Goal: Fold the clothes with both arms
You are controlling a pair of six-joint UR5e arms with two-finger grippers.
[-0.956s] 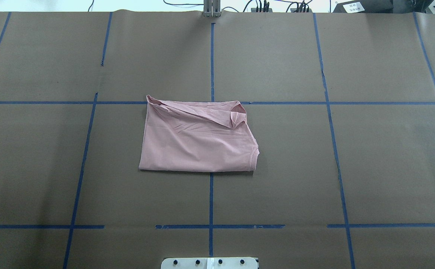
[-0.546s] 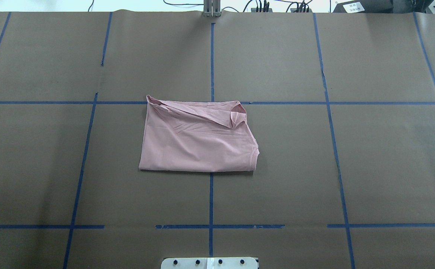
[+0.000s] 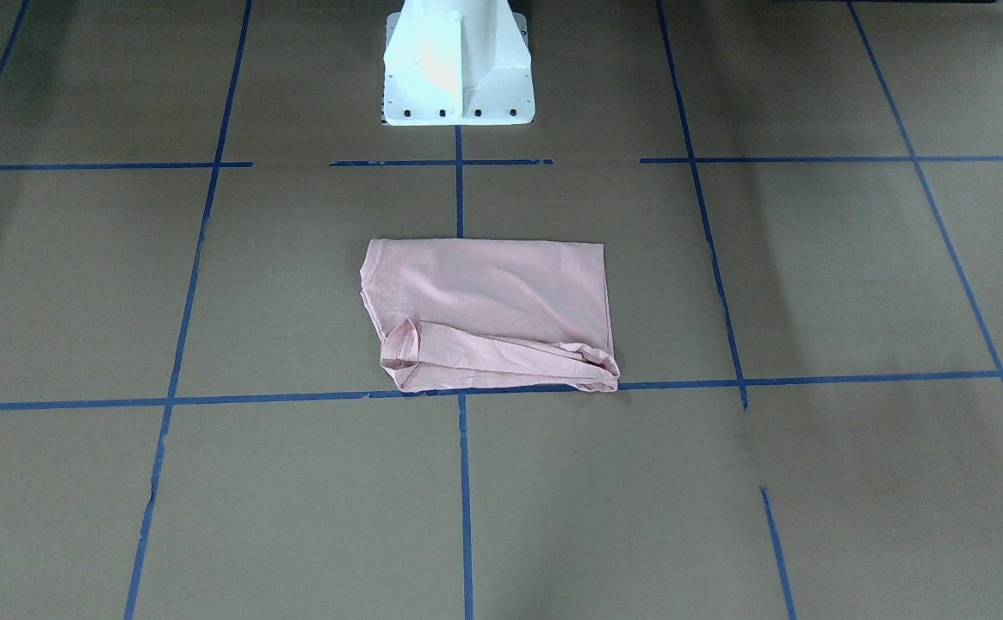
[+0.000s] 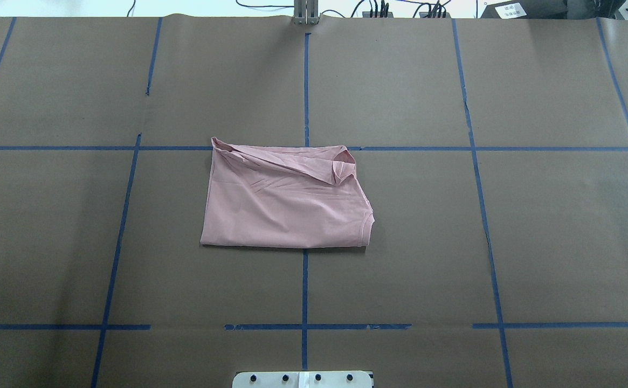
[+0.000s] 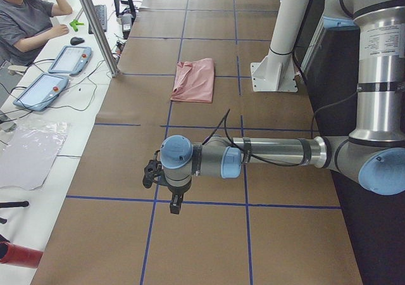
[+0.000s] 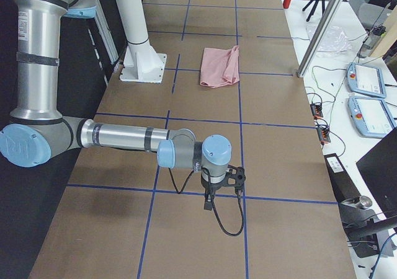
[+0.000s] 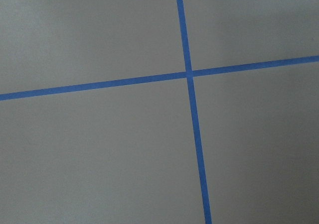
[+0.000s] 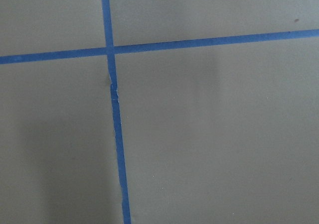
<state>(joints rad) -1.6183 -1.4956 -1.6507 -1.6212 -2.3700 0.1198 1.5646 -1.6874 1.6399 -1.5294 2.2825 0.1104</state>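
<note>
The pale pink T-shirt (image 4: 287,205) lies folded into a rough rectangle at the table's middle, plain side up, with a rolled sleeve along its far edge. It also shows in the front view (image 3: 492,310), the left view (image 5: 195,79) and the right view (image 6: 220,66). My left gripper (image 5: 175,202) hangs over bare table far from the shirt, seen only in the left view, so I cannot tell whether it is open or shut. My right gripper (image 6: 208,201) hangs likewise at the other end, and I cannot tell its state either. Both wrist views show only brown paper and blue tape.
Brown paper with a blue tape grid (image 4: 305,86) covers the table. The white pedestal base (image 3: 458,77) stands at the robot's side of the shirt. A seated operator (image 5: 28,19) and tablets (image 5: 41,88) are beyond the far edge, and more tablets (image 6: 372,115) lie on a side bench.
</note>
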